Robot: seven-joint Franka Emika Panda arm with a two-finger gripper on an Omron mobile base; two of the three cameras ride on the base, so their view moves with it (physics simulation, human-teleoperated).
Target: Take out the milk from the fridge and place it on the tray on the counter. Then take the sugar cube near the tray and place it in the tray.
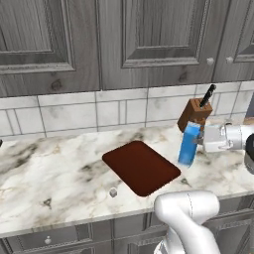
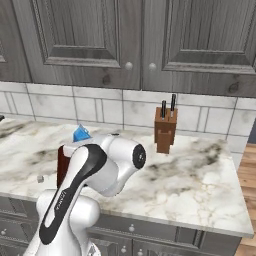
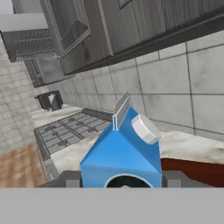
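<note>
Left base view: the counter [image 1: 59, 173], marbled white and beige, runs under grey wall cabinets [image 1: 149, 39] and a tiled backsplash [image 1: 74, 116]; these set the working space, and the robot faces the stone top squarely, so the fridge leg of the job appears done. Next in size, the arm [image 1: 191, 213] rises from the lower right and bends back in from the right edge, wrist horizontal, which suits a side-on carry of a tall item. The tray [image 1: 141, 166], a dark red-brown slab with rounded corners, lies flat near the middle of the stone top, bare on its surface. A wooden knife block [image 1: 194, 114] stands behind and to the right of it, close to the wall; judged a hazard only if the carry drifts rearward. The milk [image 1: 189, 145], a blue gabled carton, is upright in the gripper [image 1: 198, 141], whose fingers are clamped on the carton's sides; it sits at the tray's right end, and whether its base is over the tray edge or just beside it cannot be told. In the hand view the carton [image 3: 122, 153] fills the lower centre, white cap facing right, between the finger tips, with a strip of tray beyond it. Upright hold presumably keeps it placeable without tipping. Smallest, the sugar cube [image 1: 113, 192] rests on the stone just off the tray's near-left corner, apart from it, untouched; it awaits the second step.
</note>
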